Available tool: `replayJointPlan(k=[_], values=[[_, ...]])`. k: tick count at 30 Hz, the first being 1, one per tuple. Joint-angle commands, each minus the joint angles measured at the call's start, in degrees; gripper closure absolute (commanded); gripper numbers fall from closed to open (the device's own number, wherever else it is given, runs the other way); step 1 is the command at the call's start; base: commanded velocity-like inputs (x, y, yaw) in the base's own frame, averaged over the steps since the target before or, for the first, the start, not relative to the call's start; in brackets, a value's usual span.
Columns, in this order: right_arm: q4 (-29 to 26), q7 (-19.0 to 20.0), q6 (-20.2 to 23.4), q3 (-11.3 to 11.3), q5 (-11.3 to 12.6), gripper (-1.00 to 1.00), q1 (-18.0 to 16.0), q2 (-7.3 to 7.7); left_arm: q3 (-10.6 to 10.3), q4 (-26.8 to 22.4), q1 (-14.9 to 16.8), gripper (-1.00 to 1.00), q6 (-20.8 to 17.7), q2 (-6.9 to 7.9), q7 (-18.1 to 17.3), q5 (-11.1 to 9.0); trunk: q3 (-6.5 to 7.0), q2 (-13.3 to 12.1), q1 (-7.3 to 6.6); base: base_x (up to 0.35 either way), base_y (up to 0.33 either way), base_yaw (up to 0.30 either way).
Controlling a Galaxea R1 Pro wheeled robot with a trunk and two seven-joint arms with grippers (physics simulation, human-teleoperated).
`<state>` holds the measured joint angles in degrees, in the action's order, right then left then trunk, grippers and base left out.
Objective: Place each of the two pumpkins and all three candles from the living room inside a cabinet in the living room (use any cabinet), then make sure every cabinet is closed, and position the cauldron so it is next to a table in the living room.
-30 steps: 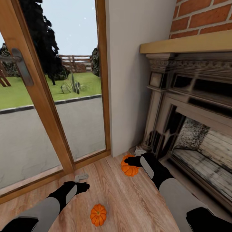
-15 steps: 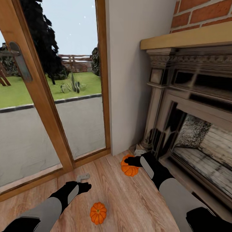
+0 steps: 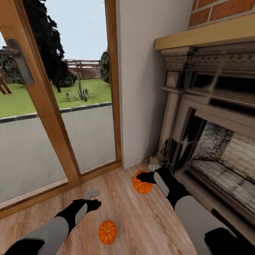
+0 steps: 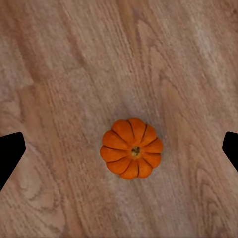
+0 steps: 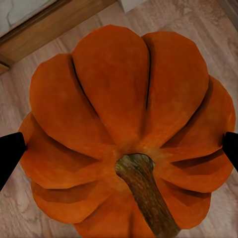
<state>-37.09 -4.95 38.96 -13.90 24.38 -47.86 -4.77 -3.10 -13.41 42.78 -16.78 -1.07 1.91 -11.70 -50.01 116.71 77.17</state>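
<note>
One orange pumpkin lies on the wood floor, another is in my right gripper. The first pumpkin [image 3: 107, 232] [image 4: 131, 148] is in front of me, and my left gripper [image 3: 94, 204] [image 4: 119, 148] hovers open above and just left of it, with the black fingertips [image 4: 10, 153] spread wide. The second pumpkin [image 3: 142, 185] [image 5: 124, 124] is by the fireplace corner. My right gripper [image 3: 141, 177] [image 5: 119, 148] holds it, one fingertip [image 5: 10, 153] at each flank. Candles, cabinet and cauldron are out of view.
A wood-framed glass door [image 3: 53, 117] runs along the left, with a white wall [image 3: 148, 88] beyond the pumpkins. An ornate fireplace [image 3: 212, 141] under a brick chimney stands at the right. A small grey fitting [image 3: 91, 193] is part of my left gripper.
The head camera has sunk slightly. My left gripper has edged a little to the right, toward the near pumpkin. The right gripper and its pumpkin have moved along with my body; the near pumpkin has stayed put.
</note>
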Motion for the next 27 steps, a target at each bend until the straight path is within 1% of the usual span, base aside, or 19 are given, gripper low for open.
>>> replayJointPlan(k=[1, 5, 7, 9, 11, 13, 14, 15, 16, 18, 22, 27], values=[[-0.1, -0.4, 0.1, -0.2, 0.7, 1.0, 0.0, 0.03, -0.3, -0.1, 0.0, -1.0, -0.3, 0.02, 0.2, -0.6, -0.23, 0.4, 0.22, 0.0, 0.0, 0.0], [-0.5, -0.4, 0.1, -0.2, 0.7, 1.0, 0.0, 0.03, -0.3, -0.1, 0.0, -1.0, -0.3, 0.02, 0.2, -0.6, -0.95, 2.0, 1.09, 0.0, 0.0, 0.0], [-3.0, -0.4, 0.9, -0.2, 0.7, 1.0, 0.0, 0.02, -0.3, -0.1, 0.0, -1.0, -0.3, 0.02, 0.2, -0.6, -1.31, 2.8, 1.53, 0.0, 0.0, 0.0], [-6.7, -0.4, 3.4, -0.2, 0.7, 1.0, 0.8, 0.02, -0.3, -0.1, 0.0, -1.0, -0.3, 0.02, 0.2, -0.6, -1.67, 3.6, 1.97, 0.0, 0.0, 0.0], [-13.8, -0.4, 7.9, -0.1, 0.7, 1.0, 3.1, 0.07, -0.3, -0.1, 0.0, -1.0, -0.3, 0.02, 0.2, -0.6, -2.03, 4.5, 2.41, 0.0, 0.0, 0.0], [-17.9, -0.4, 10.0, -0.1, 0.7, 1.0, 4.6, 0.08, -0.3, -0.1, 0.0, -1.0, -0.3, 0.0, 0.2, -0.6, -2.39, 5.3, 2.85, 0.0, 0.0, 0.0], [-21.8, -0.4, 11.9, -0.1, 0.7, 1.0, 6.1, 0.08, -0.3, -0.1, 0.0, -1.0, -0.3, -0.01, 0.2, -0.6, -2.57, 5.7, 3.07, 0.0, 0.0, 0.0], [-23.6, -0.5, 12.8, -0.1, 0.7, 1.0, 6.8, 0.07, -0.3, -0.1, 0.0, -1.0, -0.3, -0.02, 0.2, -0.6, -2.75, 6.1, 3.29, 0.0, 0.0, 0.0], [-26.6, -0.5, 14.3, -0.1, 0.7, 1.0, 7.9, 0.05, -0.3, -0.1, 0.0, -1.0, -0.3, -0.04, 0.2, -0.6, -2.93, 6.5, 3.51, 0.0, 0.0, 0.0], [-30.4, -0.6, 16.5, -0.1, 0.7, 1.0, 9.1, 0.04, -0.3, -0.1, 0.0, -1.0, -0.3, -0.06, 0.2, -0.6, -3.28, 7.3, 3.95, 0.0, 0.0, 0.0], [-32.3, -0.7, 17.7, -0.1, 0.6, 1.0, 9.7, 0.03, -0.3, -0.1, 0.0, -1.0, -0.3, -0.04, 0.2, -0.6, -4.0, 8.9, 4.83, 0.0, 0.0, 0.0], [-32.9, -0.8, 18.0, -0.1, 0.7, 1.0, 9.9, 0.03, -0.3, -0.1, 0.0, -1.0, -0.3, -0.07, 0.2, -0.6, -4.9, 10.9, 5.93, 0.0, 0.0, 0.0]])
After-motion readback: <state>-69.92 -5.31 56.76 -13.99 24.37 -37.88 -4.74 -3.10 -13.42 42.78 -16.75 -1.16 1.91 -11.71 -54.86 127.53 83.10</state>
